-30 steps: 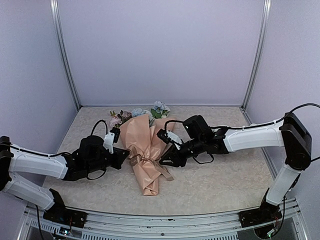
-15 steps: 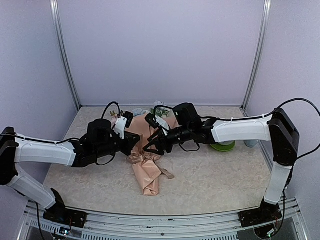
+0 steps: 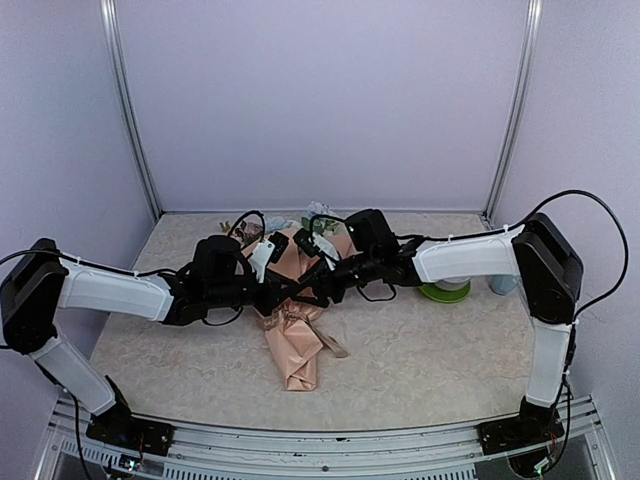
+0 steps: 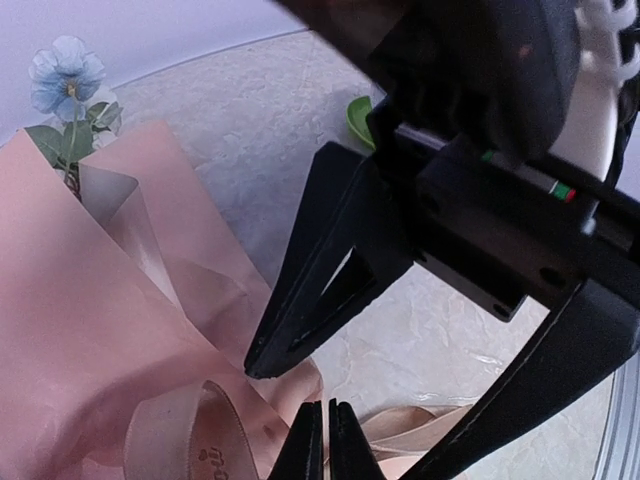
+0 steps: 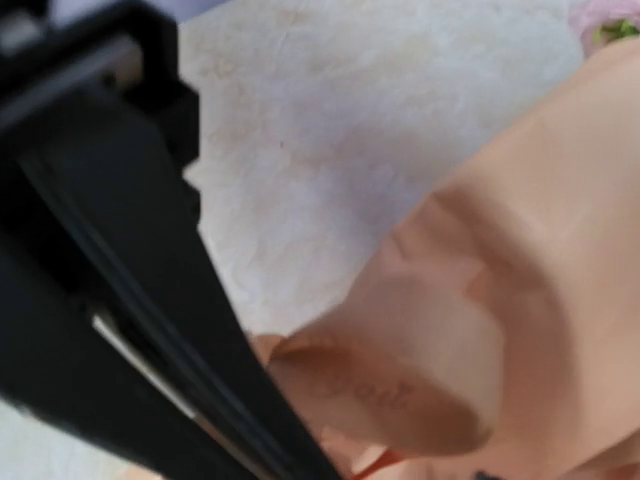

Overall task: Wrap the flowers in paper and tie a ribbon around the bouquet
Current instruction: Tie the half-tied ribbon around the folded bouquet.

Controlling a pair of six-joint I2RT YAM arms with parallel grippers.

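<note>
Bouquet [image 3: 292, 345] lies at centre of table [image 3: 450, 350], blooms toward 12 o'clock, tail toward 6 o'clock. Ribbon [image 4: 190, 440] loops at its waist. Left gripper [image 4: 322, 442], reaching in from 9 o'clock: fingers pressed together beside the ribbon. Right gripper [image 3: 305, 288], from 3 o'clock: jaws spread apart over the bouquet.

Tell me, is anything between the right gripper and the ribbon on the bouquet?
Yes, the left gripper. Its shut fingertips sit in the gap between the open fingers of the right gripper, right beside the ribbon loop on the bouquet. Nothing else visible is in the way.
</note>
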